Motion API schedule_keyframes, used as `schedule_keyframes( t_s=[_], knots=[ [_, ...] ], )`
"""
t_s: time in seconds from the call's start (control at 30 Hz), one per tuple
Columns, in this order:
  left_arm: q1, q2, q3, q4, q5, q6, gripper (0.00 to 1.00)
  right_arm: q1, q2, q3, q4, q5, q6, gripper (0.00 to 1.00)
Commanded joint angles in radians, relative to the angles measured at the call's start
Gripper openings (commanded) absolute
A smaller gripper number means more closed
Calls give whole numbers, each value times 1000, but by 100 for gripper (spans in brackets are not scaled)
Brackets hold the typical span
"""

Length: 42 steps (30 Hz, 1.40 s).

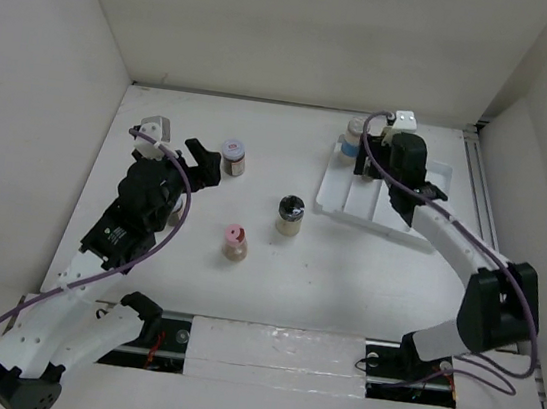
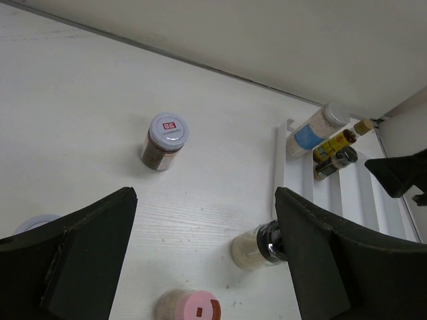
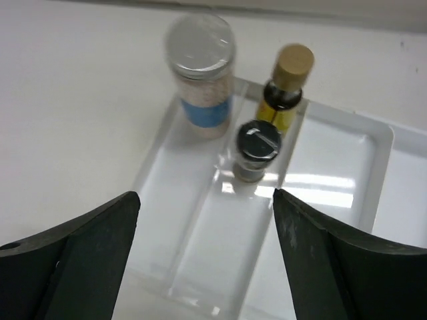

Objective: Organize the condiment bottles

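Three bottles stand at the far end of the white ridged tray (image 3: 333,180): a blue-labelled white-lidded jar (image 3: 200,73), a slim amber yellow-labelled bottle (image 3: 285,90) and a small dark-capped bottle (image 3: 257,150). My right gripper (image 3: 205,195) is open and empty above the tray, just short of them; it also shows in the top view (image 1: 370,162). Four jars stand on the table: a red-white-topped jar (image 1: 232,156), a black-lidded jar (image 1: 290,215), a pink-capped jar (image 1: 234,243) and a partly hidden one. My left gripper (image 1: 208,166) is open and empty just left of the red-white-topped jar (image 2: 165,140).
The tray (image 1: 386,194) lies at the back right, near the right wall, with its near channels bare. White walls close the table at the back and on both sides. In the left wrist view the black-lidded jar (image 2: 257,248) and pink-capped jar (image 2: 189,308) sit below the fingers.
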<state>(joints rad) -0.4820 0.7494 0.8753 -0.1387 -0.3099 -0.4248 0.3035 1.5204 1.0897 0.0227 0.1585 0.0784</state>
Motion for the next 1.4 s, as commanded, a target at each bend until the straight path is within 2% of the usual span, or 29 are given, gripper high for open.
schedule_keyframes(
  t_s=[0.0, 0.1, 0.13, 0.27, 0.37, 0.5, 0.67, 0.7, 0.77, 0.83, 0.97, 1.1, 1.27, 1.37],
  knots=[
    [6, -21, 4, 36, 0, 4, 81, 119, -129, -72, 36, -37, -20, 88],
    [6, -21, 4, 47, 0, 4, 81, 196, -215, -155, 36, -214, -80, 91],
    [6, -21, 4, 38, 0, 4, 81, 259, -230, -189, 36, -232, -95, 94],
    [6, -21, 4, 48, 9, 4, 81, 373, -266, -237, 36, -258, -129, 99],
    [6, -21, 4, 37, 9, 4, 81, 410, -200, -219, 65, -306, -138, 99],
    [6, -21, 4, 48, 9, 4, 81, 419, -28, -134, 83, -244, -138, 99],
    [6, -39, 4, 48, 9, 4, 81, 419, 93, -51, 131, -211, -149, 99],
    [6, -39, 4, 48, 9, 4, 81, 410, 106, -51, 131, -211, -149, 95],
    [6, -39, 4, 48, 9, 4, 81, 410, 116, -37, 157, -221, -140, 77],
    [6, -50, -5, 48, 18, 4, 81, 410, 107, -59, 175, -231, -131, 52],
    [6, -41, -6, 48, 18, 4, 81, 410, -23, -123, 215, -197, -83, 51],
    [6, -41, -6, 48, 28, 4, 81, 336, -216, -185, 229, -91, -30, 51],
    [6, -41, 4, 48, 28, 4, 81, 163, -247, -217, 183, -37, 27, 48],
    [6, -41, -6, 48, 28, 4, 81, 114, -224, -229, 183, -25, 50, 48]
  ],
)
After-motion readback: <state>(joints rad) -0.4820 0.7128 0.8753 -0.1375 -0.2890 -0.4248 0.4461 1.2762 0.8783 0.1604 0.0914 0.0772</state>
